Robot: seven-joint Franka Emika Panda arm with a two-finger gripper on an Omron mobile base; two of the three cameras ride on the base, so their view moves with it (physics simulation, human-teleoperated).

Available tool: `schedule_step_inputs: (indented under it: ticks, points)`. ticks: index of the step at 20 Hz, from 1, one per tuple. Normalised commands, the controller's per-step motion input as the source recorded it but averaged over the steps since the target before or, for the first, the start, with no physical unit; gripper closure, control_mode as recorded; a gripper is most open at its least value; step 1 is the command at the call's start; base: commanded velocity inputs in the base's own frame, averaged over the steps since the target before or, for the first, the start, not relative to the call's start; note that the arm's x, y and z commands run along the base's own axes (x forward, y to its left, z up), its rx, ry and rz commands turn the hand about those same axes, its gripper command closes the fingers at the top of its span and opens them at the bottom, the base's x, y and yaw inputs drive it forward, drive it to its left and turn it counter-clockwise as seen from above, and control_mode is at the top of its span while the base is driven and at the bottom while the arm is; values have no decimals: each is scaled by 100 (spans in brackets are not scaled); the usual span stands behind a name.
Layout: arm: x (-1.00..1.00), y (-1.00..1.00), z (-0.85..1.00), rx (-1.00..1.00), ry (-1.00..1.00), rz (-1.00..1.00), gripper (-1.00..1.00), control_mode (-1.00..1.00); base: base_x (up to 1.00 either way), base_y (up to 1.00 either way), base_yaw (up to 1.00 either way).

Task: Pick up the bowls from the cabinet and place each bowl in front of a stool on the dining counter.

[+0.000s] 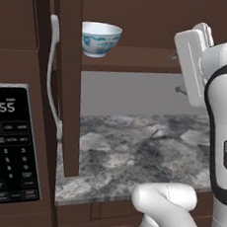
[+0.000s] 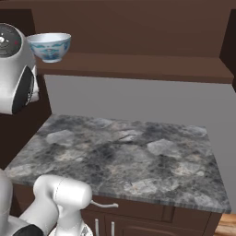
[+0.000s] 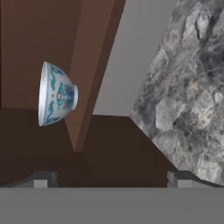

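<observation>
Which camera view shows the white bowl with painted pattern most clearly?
The left base view: the white footed bowl with blue-green-red pattern stands upright on the dark brown cabinet shelf, interior visible. The right base view shows it near the arm; the hand view shows it at a tilted camera angle.

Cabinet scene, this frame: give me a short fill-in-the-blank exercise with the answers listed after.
1. The painted bowl stands on the cabinet's ____.
2. The cabinet door beside that bowl is ____.
3. The gripper has its jaws ____, with nothing between them.
4. Below the cabinet lies a grey marbled ____.

Missing words: shelf; open; open; worktop
</observation>
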Motion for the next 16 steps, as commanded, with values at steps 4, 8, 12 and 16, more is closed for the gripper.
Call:
schedule_step_inputs:
  ticks: [4, 8, 12, 16]
  points:
    - [31, 8, 2, 1, 3, 14, -100, -100, 0, 0, 0]
    - [47, 0, 3, 1, 1, 7, -100, -100, 0, 0, 0]
    - [31, 7, 3, 0, 0, 4, -100, -100, 0, 0, 0]
    - [32, 18, 6, 0, 0, 3, -100, -100, 0, 0, 0]
